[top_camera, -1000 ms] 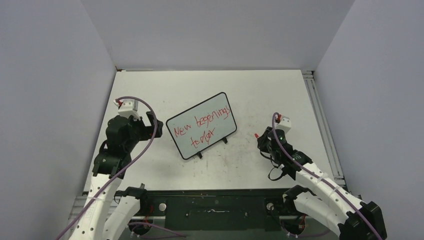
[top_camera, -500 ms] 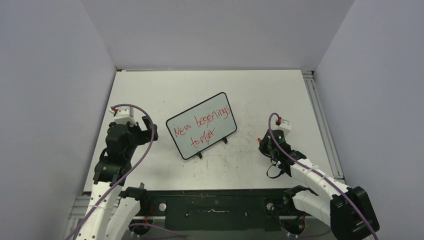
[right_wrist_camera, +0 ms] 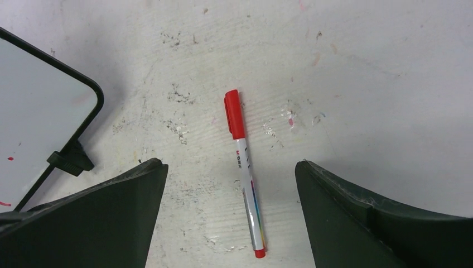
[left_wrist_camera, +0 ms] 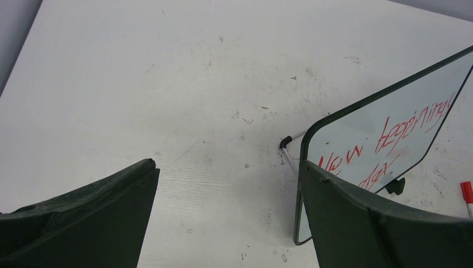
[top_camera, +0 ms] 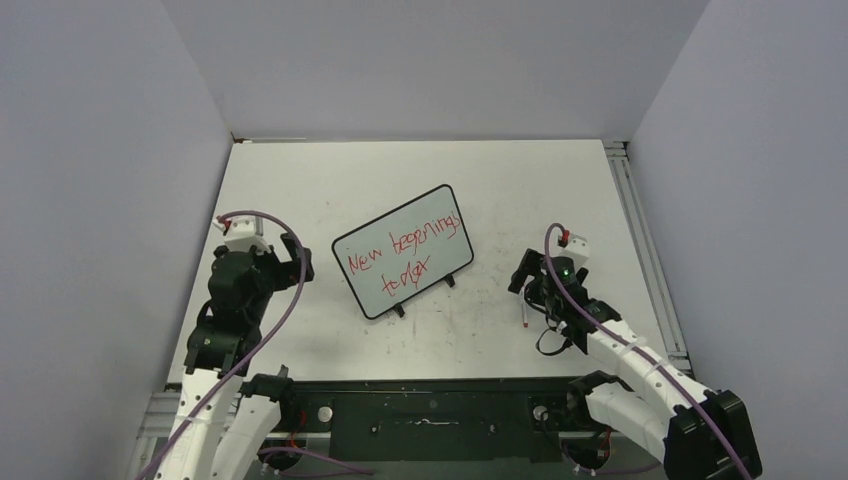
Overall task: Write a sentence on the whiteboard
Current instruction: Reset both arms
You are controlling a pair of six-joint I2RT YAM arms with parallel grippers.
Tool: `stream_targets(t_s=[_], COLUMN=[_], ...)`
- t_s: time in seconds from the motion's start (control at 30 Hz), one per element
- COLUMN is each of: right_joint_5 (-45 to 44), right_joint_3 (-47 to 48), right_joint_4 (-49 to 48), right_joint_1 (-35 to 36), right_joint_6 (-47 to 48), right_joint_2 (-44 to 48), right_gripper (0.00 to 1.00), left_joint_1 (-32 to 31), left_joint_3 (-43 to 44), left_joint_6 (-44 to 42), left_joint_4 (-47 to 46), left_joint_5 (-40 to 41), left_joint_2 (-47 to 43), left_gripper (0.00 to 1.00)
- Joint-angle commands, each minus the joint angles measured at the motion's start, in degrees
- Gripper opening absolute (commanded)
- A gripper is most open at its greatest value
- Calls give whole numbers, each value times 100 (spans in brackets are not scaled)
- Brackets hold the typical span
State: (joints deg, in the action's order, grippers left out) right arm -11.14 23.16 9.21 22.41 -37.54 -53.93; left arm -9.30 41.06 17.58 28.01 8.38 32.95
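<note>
The whiteboard stands tilted on its two black feet at mid-table, and the sentence runs across it in red marker in two lines. To its left my left gripper is open and empty; in the left wrist view the board's edge shows behind the right finger. My right gripper is open to the board's right. A red-capped marker lies flat on the table between its spread fingers, touched by neither. The marker also shows in the top view.
The white tabletop is scuffed and stained. Grey walls close it in at the left, back and right, and a metal rail runs along the right edge. A corner of the board and one foot lie left of the right gripper.
My right gripper has opened and let go of the marker, which now lies on the table. The left arm has drawn back a little from the board.
</note>
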Motion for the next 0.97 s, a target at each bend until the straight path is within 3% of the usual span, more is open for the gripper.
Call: stream_targets(t_s=[0.0,0.1,0.43,0.93], right_joint_5=[-307,-590,-1096,-1190], right_joint_3=[604,954,1501,1461], right_joint_4=[347,738,509,406], right_joint_1=[-44,-29,292,373], right_joint_6=[325,561,1861,1962], right_joint_2=[325,587,2012,2428], right_gripper=[92,100,94,94], left_joint_1=[29,26,29,26], left_joint_3=[52,93,31,58], left_joint_6=[36,103,87,-10], left_joint_4=[-372,-401,-513,-441], left_joint_5=[171,257,620,665], left_joint_2=[-204,-329,-1147,-1124], left_gripper=[96,96,96,96])
